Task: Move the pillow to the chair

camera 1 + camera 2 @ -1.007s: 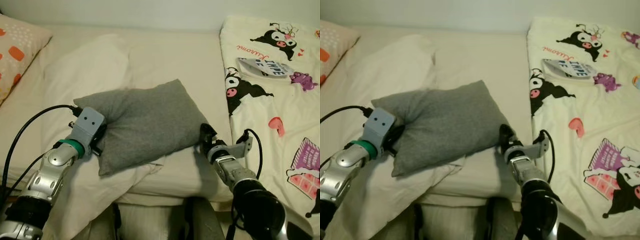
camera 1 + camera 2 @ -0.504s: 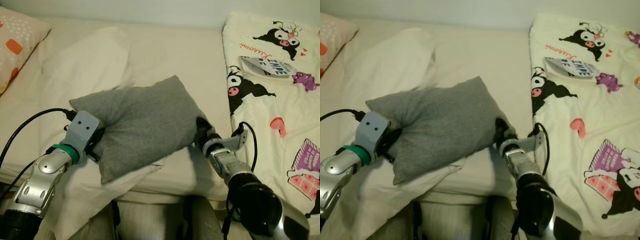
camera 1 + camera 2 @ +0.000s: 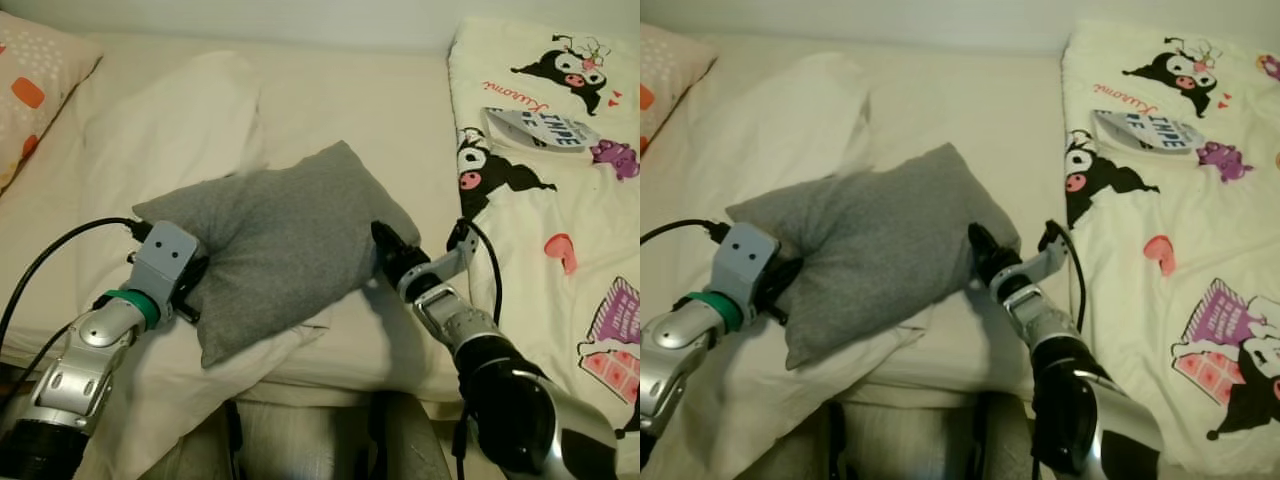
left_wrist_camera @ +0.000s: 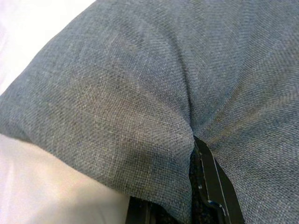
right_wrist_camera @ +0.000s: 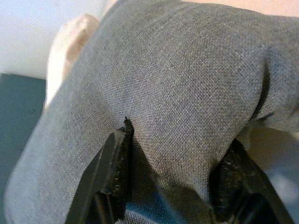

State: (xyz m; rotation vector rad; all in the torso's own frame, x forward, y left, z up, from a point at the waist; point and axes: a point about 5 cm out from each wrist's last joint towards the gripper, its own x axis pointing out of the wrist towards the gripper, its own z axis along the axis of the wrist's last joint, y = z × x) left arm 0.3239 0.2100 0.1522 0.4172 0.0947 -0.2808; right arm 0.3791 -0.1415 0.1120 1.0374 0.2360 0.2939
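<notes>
My right gripper (image 3: 385, 240) has slid further in along the bed (image 3: 330, 110) and now clenches the grey pillow's (image 3: 275, 245) near corner. My left gripper (image 3: 192, 285) bites the opposite edge, fabric bunched between its fingers (image 4: 212, 179). The pillow looks bunched, ready to lift. Open mattress lies behind; the cartoon duvet (image 3: 560, 200) crowds its right.

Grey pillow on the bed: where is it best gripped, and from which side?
Best at its two short ends, one pincer from each side. The grey pillow lies crosswise on the bed, soft and wide, so one pinch would probably let it sag. The left pincer is at its left end and the right pincer at its right edge, fabric bunched between the fingers.
</notes>
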